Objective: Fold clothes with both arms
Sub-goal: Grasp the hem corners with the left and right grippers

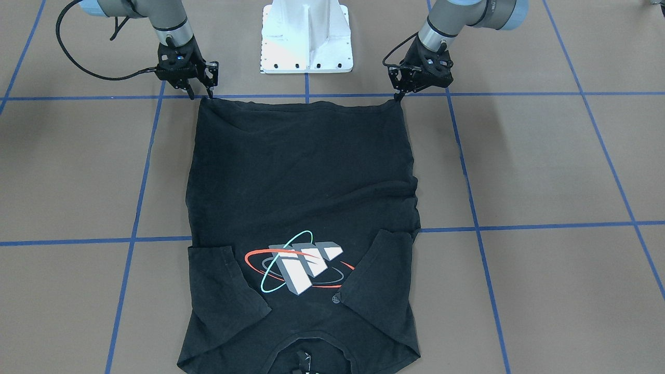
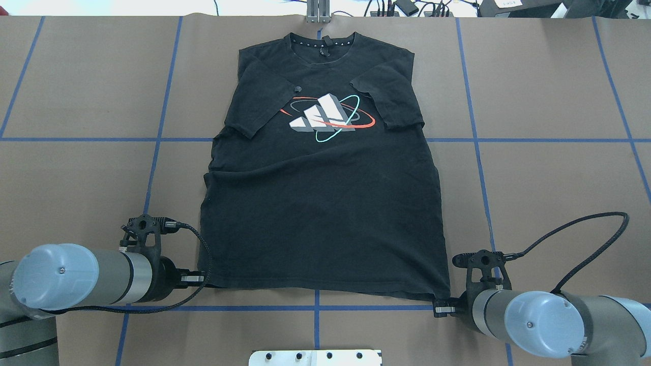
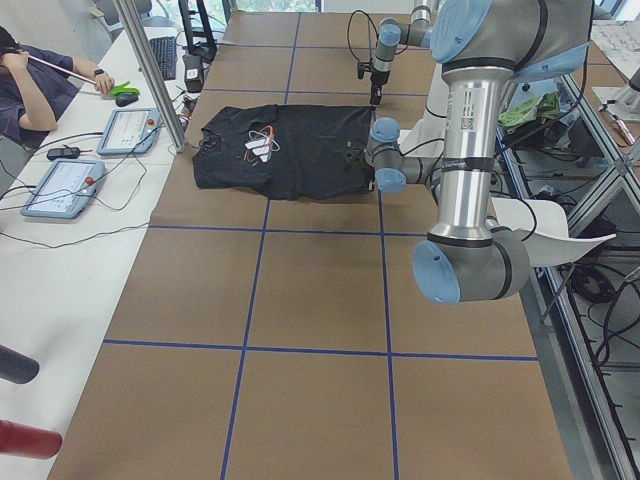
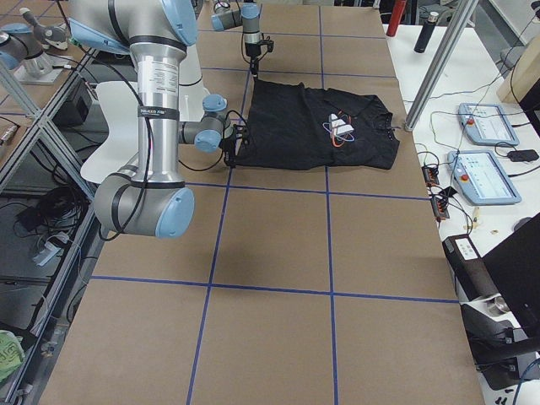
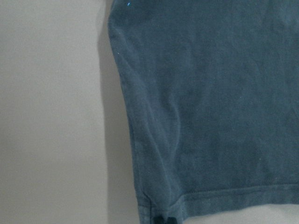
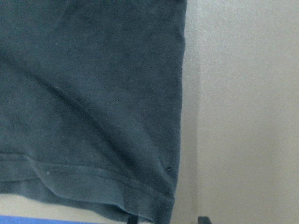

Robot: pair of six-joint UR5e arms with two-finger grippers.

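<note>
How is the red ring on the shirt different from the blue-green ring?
The red ring is orange-red, and the teal ring is pale blue-green. In the overhead view the red ring stretches wide and lies nearly flat across, while the teal ring is shorter and tilts steeply. Both are thin ovals looping around the grey-white blocks on the black shirt.

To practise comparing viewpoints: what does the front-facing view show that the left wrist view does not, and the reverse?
Only front-facing: the print, folded sleeves, right gripper, pedestal. Only left wrist: hem stitching close up. Both: the shirt, the table, the left gripper at the hem corner.
</note>
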